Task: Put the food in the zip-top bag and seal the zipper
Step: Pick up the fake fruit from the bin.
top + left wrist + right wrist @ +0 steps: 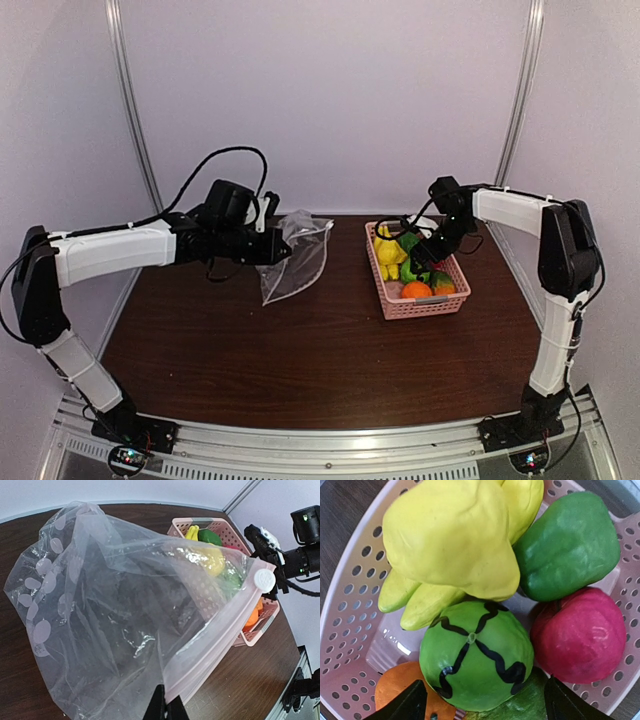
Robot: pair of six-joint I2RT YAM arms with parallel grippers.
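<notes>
The clear zip-top bag (pixel 105 615) hangs off the table, held up by my left gripper (pixel 167 707), which is shut on the bag's edge just below the zipper (pixel 220 630). The zipper's round white slider tab (pixel 264 579) sits at its far end. In the top view the left gripper (pixel 262 246) holds the bag (pixel 298 262) left of the basket. The food lies in the pink basket (pixel 350 610): yellow banana bunch (pixel 455 540), green pepper (pixel 567 545), red-pink fruit (pixel 580 635), striped green ball (pixel 475 652) and orange (pixel 395 685). My right gripper (pixel 485 702) is open, its fingers straddling the striped ball from above.
The pink basket (pixel 425 308) stands at the right of the dark wooden table (pixel 300 370). White walls and metal frame posts (pixel 135 110) close in the back and sides. The right arm (pixel 300 555) shows beyond the bag in the left wrist view.
</notes>
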